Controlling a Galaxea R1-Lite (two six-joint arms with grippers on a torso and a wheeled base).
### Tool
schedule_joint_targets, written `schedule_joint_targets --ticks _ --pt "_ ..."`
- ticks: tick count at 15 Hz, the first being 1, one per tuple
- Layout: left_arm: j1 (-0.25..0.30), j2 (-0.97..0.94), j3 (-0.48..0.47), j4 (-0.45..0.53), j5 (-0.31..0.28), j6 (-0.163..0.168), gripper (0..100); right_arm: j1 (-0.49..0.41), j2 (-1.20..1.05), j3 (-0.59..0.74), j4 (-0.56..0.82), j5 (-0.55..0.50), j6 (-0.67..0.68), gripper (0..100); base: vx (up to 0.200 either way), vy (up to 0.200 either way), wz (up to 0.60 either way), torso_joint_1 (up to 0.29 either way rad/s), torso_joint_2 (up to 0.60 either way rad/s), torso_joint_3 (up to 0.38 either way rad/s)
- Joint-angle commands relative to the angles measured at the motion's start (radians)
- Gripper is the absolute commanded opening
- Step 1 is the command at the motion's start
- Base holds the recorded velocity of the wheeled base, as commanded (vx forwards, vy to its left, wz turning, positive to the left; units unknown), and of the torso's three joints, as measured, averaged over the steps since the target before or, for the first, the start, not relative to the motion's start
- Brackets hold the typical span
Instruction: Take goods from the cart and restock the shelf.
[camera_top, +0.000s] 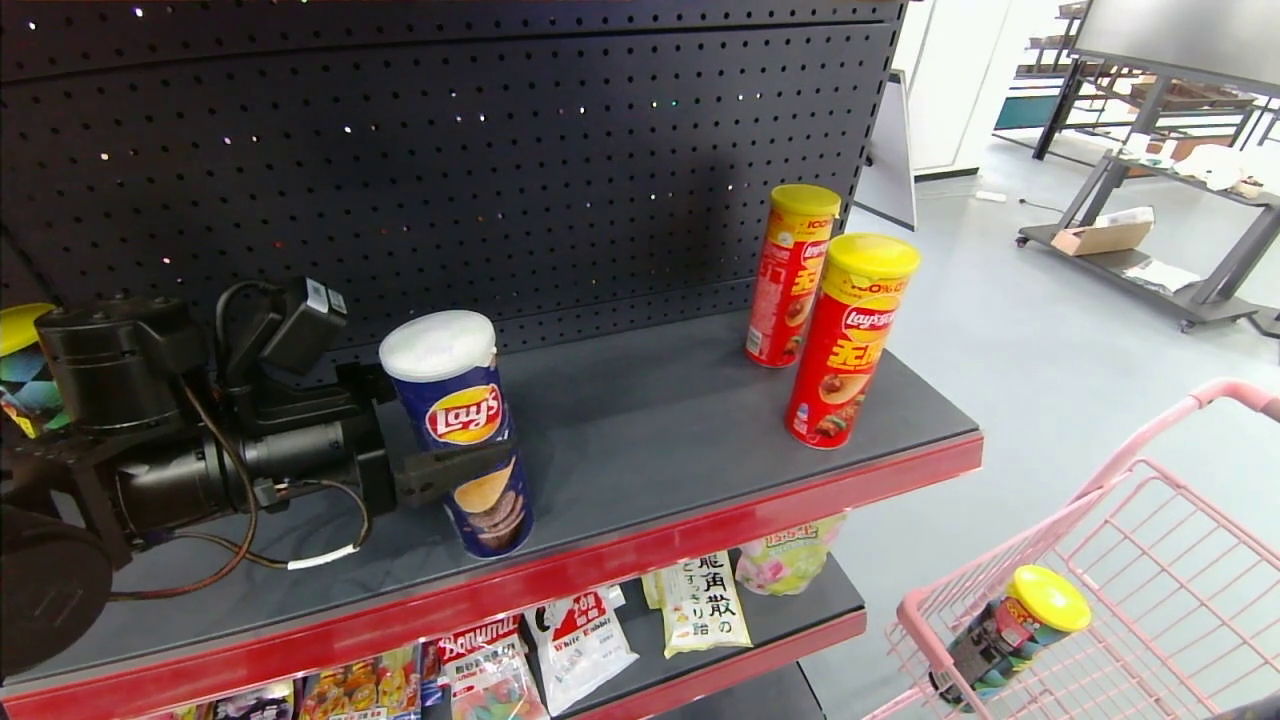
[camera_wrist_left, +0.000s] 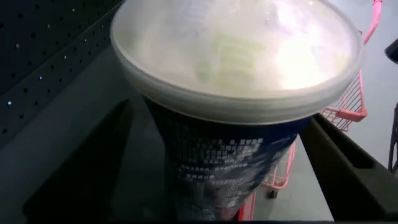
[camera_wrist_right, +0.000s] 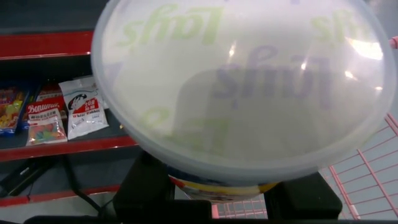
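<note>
Head camera first: the left gripper (camera_top: 480, 465) is open round the waist of the blue can (camera_top: 455, 420). The can stands near the front edge of the grey shelf (camera_top: 650, 430), leaning slightly, with its base on the deck. A red can (camera_top: 790, 275) and a second red can (camera_top: 850, 340) stand upright toward the right end, well apart from it. A yellow-lidded can (camera_top: 1010, 625) lies tilted in a corner of the pink wire cart (camera_top: 1150, 470).

Letting go looks like the step in hand. The jaws are already apart, so I would next draw the gripper back without nudging the tube (a tall, narrow cylinder this close to the edge tips readily).

Left wrist view: a frosted, flexible-looking plastic lid (camera_wrist_left: 236, 56) caps the glossy printed tube, with matt black fingers (camera_wrist_left: 351, 168) on either side.

Right wrist view: the right gripper (camera_wrist_right: 217, 193) appears part closed on a can, with its body under a round translucent cap. Crinkly snack bags (camera_wrist_right: 81, 112) lie beyond.
</note>
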Motion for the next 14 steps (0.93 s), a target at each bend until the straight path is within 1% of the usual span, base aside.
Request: schedule_joint_targets --ticks 1,4,5,7,11,12,13,14 --pt "0.000 -0.020 0.007 -0.002 -0.002 -0.001 100 0.000 0.000 -0.003 0.000 0.000 0.000 0 0.000 0.000 0.00 0.000 0.00 0.000" --pt "0.014 -0.064 0.066 -0.002 0.004 -0.001 100 0.000 0.000 -0.003 0.000 0.000 0.000 0 0.000 0.000 0.00 0.000 0.00 0.000" --pt "0.042 -0.097 0.102 -0.002 0.006 -0.002 100 0.000 0.000 -0.003 -0.002 0.000 0.000 0 0.000 0.000 0.00 0.000 0.00 0.000" --pt "0.074 -0.135 0.141 -0.002 0.006 -0.002 100 0.000 0.002 -0.009 0.000 -0.002 0.000 0 0.000 0.000 0.00 0.000 0.00 0.000" --pt "0.125 -0.187 0.207 -0.002 0.012 -0.001 100 0.000 0.003 -0.009 0.000 -0.003 0.000 0 0.000 0.000 0.00 0.000 0.00 0.000" --pt "0.141 -0.212 0.234 -0.002 0.026 -0.001 100 0.000 0.003 -0.009 0.000 -0.002 0.000 0 0.000 0.000 0.00 0.000 0.00 0.000" --pt "0.163 -0.232 0.251 -0.002 0.056 -0.001 100 0.000 0.003 -0.009 0.000 -0.002 0.000 0 0.000 0.000 0.00 0.000 0.00 0.000" --pt "0.194 -0.255 0.270 -0.002 0.135 -0.002 100 0.000 0.006 -0.009 0.001 -0.006 0.000 0 0.000 0.000 0.00 0.000 0.00 0.000"
